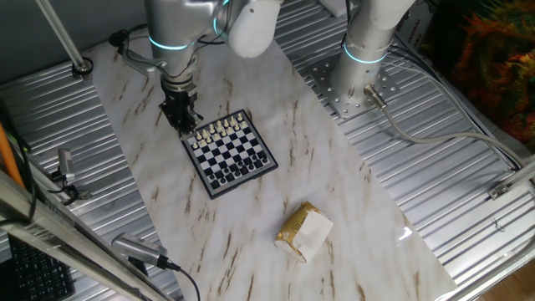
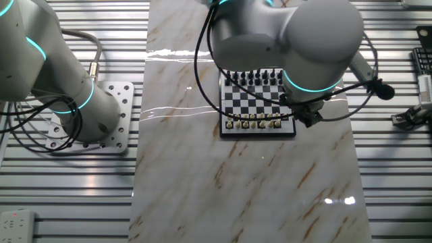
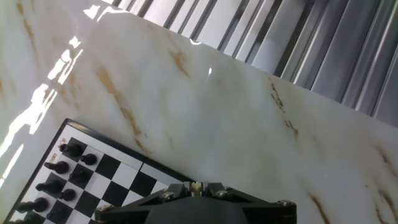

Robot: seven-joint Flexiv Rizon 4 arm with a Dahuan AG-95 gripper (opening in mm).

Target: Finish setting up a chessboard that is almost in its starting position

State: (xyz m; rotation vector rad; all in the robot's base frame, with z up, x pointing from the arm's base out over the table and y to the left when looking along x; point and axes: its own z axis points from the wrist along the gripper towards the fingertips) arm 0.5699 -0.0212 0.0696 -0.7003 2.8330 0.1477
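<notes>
marble-look tabletop with the chessboard on it, gripper hanging right at its white-piece corner, can't tell if the fingers are apart or together.

We see an arm of smooth, rounded white and pale grey shells, with glowing cyan rings at the joints. Nearest the chessboard it narrows to a black gripper of dark metal parts. Black cables loop along the body. The base sits on a grey plate dotted with screw holes.
</notes>
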